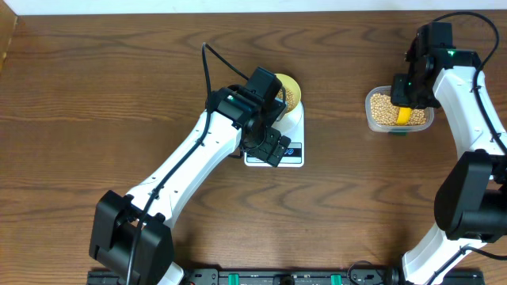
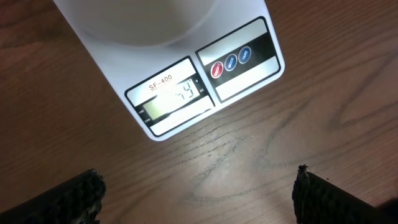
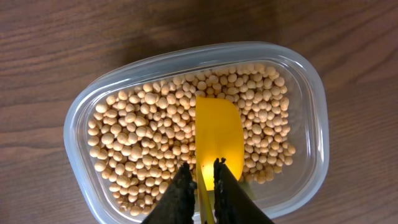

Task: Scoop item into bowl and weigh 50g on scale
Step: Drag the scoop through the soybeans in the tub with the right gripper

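The white scale [image 1: 291, 150] stands mid-table with the pale yellow bowl [image 1: 289, 91] on its platform, partly hidden by my left arm. In the left wrist view the scale [image 2: 186, 74] shows its lit display and its red and blue buttons. My left gripper [image 1: 273, 148] [image 2: 199, 199] is open and empty, hovering over the scale's front edge. My right gripper [image 1: 405, 99] [image 3: 203, 177] is shut on the yellow scoop [image 3: 217, 134], whose blade lies among the tan beans [image 3: 143, 137] in the clear tub [image 3: 311, 81] [image 1: 398, 127].
Bare brown wooden table [image 1: 119, 95] lies all round. A black cable [image 1: 207, 67] runs from my left arm. The table's far edge is at the top of the overhead view.
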### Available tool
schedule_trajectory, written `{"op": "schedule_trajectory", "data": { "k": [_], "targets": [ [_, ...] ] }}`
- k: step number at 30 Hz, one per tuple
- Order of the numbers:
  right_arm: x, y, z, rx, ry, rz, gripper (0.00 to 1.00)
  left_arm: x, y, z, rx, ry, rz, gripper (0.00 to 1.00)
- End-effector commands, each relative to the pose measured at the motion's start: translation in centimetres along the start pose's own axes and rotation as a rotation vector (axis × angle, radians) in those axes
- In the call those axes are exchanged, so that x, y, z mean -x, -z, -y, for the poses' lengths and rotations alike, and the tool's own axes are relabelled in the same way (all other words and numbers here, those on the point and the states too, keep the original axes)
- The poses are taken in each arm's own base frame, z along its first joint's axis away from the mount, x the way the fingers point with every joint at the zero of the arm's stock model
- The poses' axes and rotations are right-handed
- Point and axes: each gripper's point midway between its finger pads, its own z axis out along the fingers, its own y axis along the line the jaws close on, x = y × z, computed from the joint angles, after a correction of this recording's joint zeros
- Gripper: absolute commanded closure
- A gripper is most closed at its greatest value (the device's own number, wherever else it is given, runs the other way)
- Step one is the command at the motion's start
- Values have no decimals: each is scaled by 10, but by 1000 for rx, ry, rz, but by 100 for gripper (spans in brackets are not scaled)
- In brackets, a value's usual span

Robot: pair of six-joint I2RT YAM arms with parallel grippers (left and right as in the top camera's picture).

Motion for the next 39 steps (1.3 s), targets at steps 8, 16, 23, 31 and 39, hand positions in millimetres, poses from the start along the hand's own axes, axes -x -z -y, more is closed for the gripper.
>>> {"op": "schedule_trajectory", "data": {
  "k": [8, 16, 23, 31, 39],
  "targets": [
    [-5, -1, 2, -7, 4, -13, 99, -2, -3, -4, 15, 9, -13, 2],
    [1, 0, -2, 113, -7, 5, 99, -2, -4, -4, 15, 9, -13, 2],
    [9, 10, -10, 396, -19, 32, 99, -2, -3, -4, 15, 9, -13, 2],
    [17, 18, 9, 513, -98, 69, 99, -2, -3, -4, 14, 9, -13, 2],
    [30, 24, 12, 564, -150, 115, 99, -2, -4, -4, 15, 9, -13, 2]
  ]
}}
